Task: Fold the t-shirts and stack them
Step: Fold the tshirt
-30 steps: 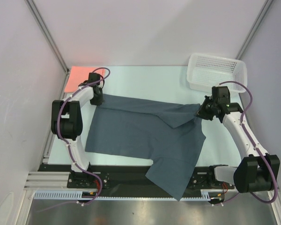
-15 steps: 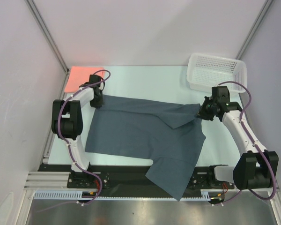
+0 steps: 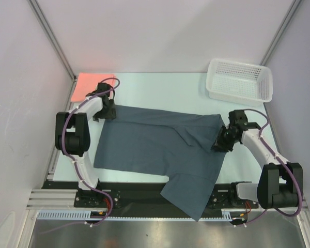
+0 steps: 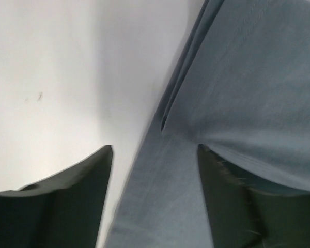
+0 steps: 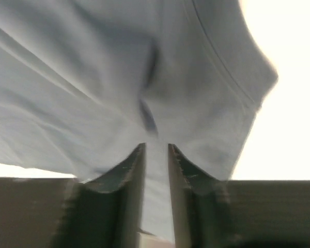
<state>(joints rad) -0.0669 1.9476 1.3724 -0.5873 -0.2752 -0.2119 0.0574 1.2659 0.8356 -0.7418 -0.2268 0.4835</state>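
The pale bench [image 3: 160, 88] is walled in on the left, far and right sides. Bare surface shows in a band along its far edge and in a strip down its right edge.

The dark slate t-shirt [image 3: 155, 147] lies spread flat across the middle of the bench. Its lower corner hangs over the near edge onto the black rail, and a flap is folded over towards its right side.

The white mesh basket [image 3: 240, 80] sits in the far right corner, apart from the shirt.

The salmon-pink t-shirt [image 3: 88, 85] lies folded in the far left corner, partly behind the left arm.

The left gripper [image 3: 109, 111] is low at the dark shirt's far left corner. In the wrist view its fingers [image 4: 77, 191] stand wide apart, and the shirt's hem runs loose between them.

The right gripper [image 3: 222, 142] is a little above the shirt's right edge. Its fingers [image 5: 129, 181] are a narrow slit apart with cloth showing in the slit. They do not pinch it.
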